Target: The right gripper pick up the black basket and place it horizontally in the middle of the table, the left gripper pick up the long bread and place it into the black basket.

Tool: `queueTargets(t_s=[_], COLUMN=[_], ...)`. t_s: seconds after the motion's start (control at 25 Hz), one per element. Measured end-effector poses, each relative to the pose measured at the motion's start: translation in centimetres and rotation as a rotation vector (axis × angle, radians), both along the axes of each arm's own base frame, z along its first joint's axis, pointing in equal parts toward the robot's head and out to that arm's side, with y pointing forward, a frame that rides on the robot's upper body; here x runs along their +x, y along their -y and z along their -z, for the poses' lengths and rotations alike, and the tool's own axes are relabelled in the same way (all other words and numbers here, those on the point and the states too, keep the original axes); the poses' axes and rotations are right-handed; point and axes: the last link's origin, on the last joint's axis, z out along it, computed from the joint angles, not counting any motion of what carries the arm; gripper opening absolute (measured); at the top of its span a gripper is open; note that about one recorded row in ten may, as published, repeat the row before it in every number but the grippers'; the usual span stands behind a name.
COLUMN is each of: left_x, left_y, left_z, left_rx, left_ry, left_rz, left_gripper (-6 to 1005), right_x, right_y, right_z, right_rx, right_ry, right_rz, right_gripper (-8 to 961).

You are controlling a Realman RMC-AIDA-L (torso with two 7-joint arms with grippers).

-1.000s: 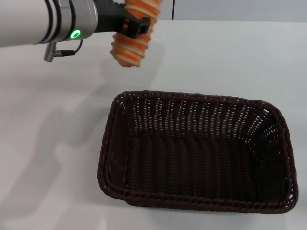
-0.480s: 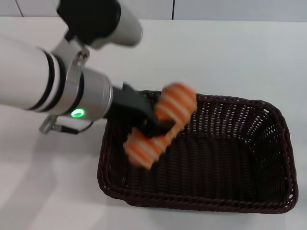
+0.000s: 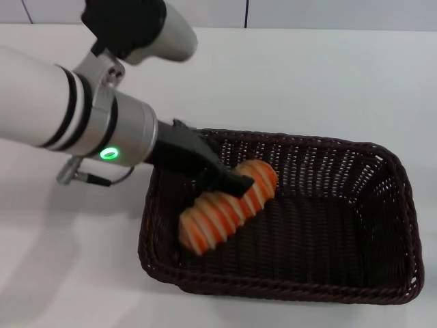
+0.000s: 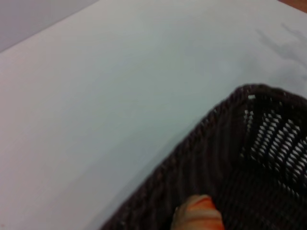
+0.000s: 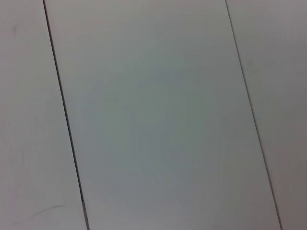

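Because the oblong toy loaf with alternating orange and cream ridged stripes, the long bread, looks like moulded foam or light plastic, it probably weighs little and gives slightly under pressure, and its ridges should offer the pads some bite; the sensible place to hold it is across the middle of its length, which is where the black two-finger left gripper on the white cylindrical arm is opening around it now, one dark finger lying over the loaf's upper side. The bread slants beneath the gripper, one rounded end pointing ahead of the fingers towards the basket's middle and the other lower, back towards the near wall; whether it already touches the floor cannot be told. It sits inside the large rectangular dark brown-black woven wicker basket, at the end nearest the gripper's arm, and the left wrist view shows a rounded orange end just inside the braided rim. The basket looks stiff and light and rests lengthwise on the plain white table. The right gripper is nowhere visible; its wrist camera sees only pale panels.
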Motion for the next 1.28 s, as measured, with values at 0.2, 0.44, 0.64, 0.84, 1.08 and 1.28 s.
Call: queueTargets(t_s=[0.2,0.44,0.64,0.84,1.08,1.28], left_x=[0.5,-0.8,-6.8,-11.3,-17.7,-20.8], left_y=[-1.4,-8.5,-10.8,-9.4,-7.5,-5.8], left_z=[-1.3,-5.8,-4.9,-6.7,-6.9,-6.6], left_rx=[0.082,0.689,1.136,1.474,1.508,1.508], left_ry=[0.028,0.029,-0.038,0.187,0.302,0.343], left_rz=[0.029,0.289,0.492,0.493,0.217,0.065], left_gripper=[812,852,850,848,844,844], right_x=[0.0,-0.2,0.3,1.2,1.9,1.9], right_y=[0.1,-0.1,0.8,2.3,3.5,3.5], right_z=[0.1,0.1,-0.1,-0.9,-1.6,-1.3], right_rx=[-0.002,-0.012,0.008,0.094,0.164,0.158], right_ry=[-0.001,0.006,0.018,0.092,0.095,0.100], right_rz=[-0.001,-0.011,0.010,0.023,0.060,0.058], right_gripper=[807,808,807,807,807,807])
